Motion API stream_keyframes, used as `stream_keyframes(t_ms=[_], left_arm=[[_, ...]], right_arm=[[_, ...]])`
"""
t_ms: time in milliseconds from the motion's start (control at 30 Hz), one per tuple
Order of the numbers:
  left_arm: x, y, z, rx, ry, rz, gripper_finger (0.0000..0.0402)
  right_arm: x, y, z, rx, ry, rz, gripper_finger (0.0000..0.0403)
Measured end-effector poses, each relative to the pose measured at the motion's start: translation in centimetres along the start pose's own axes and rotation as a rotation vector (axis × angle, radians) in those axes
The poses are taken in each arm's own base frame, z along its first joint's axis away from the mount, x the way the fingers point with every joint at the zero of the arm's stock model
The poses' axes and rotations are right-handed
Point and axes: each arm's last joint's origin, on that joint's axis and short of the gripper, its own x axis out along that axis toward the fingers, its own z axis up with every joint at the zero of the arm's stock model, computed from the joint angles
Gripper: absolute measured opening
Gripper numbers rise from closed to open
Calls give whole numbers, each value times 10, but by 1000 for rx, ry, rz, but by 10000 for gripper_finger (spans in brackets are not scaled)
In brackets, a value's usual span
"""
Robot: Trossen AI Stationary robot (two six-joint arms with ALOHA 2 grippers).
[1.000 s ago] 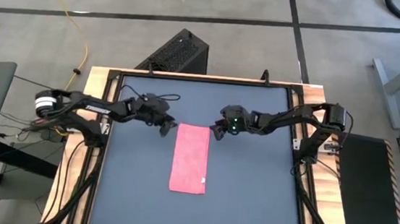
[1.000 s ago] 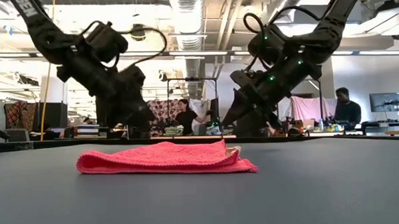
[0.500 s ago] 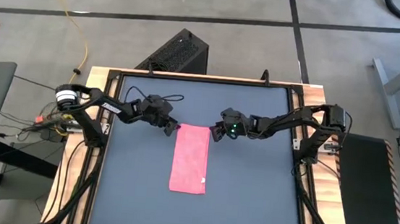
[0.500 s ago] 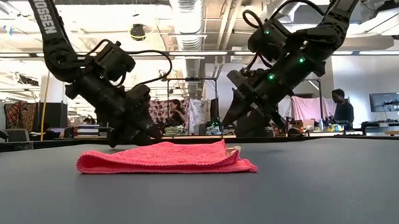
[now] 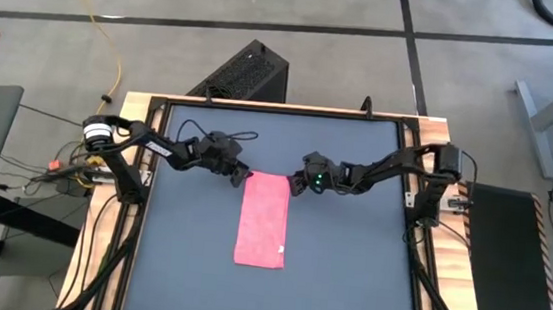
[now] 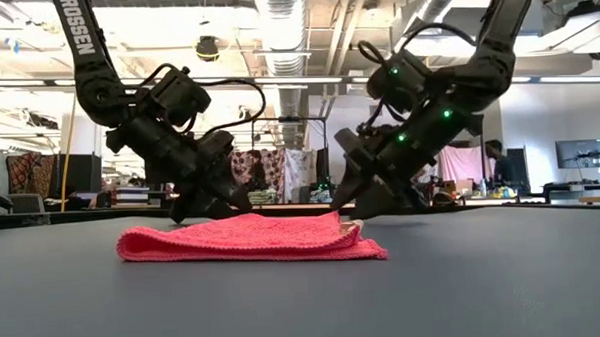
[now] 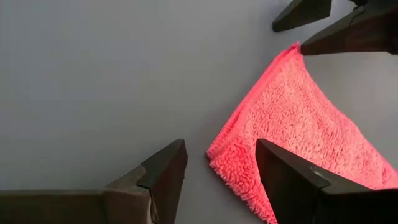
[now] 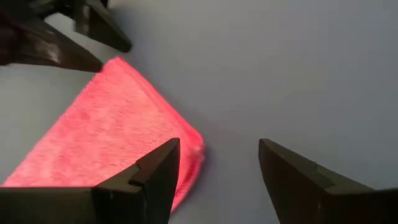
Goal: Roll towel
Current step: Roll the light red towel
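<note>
White letters reading "ROSSEN" run along the upper link of the left arm [image 6: 80, 46], cut off at the top.

Pink towel [image 5: 263, 219] folded flat (mid-table).

An open workshop: exposed ceiling ducts [image 6: 275, 14], cluttered workbenches [image 6: 281, 201], concrete floor [image 5: 300, 2].

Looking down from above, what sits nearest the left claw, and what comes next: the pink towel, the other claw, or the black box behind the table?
1. The towel: its far left corner lies right at the left claw.
2. The right claw, across the towel's far edge.
3. The black box, on the floor beyond the table.
</note>
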Motion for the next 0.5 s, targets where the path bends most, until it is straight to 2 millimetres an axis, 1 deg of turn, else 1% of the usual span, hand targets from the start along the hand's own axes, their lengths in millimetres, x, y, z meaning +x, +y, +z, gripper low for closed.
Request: stream_keyframes(t_ms=[167, 267, 400, 500], left_arm=[[1, -5, -4, 55, 29, -26, 193], [1, -5, -5, 56, 40, -26, 188], [1, -4, -7, 78, 56, -28, 161], [1, -4, -7, 79, 58, -27, 128]], right_arm=[[5, 1, -4, 3, 6, 39, 245], [6, 2, -5, -6, 15, 50, 240], [5, 3, -6, -24, 23, 57, 220], [5, 4, -7, -28, 33, 66, 194]])
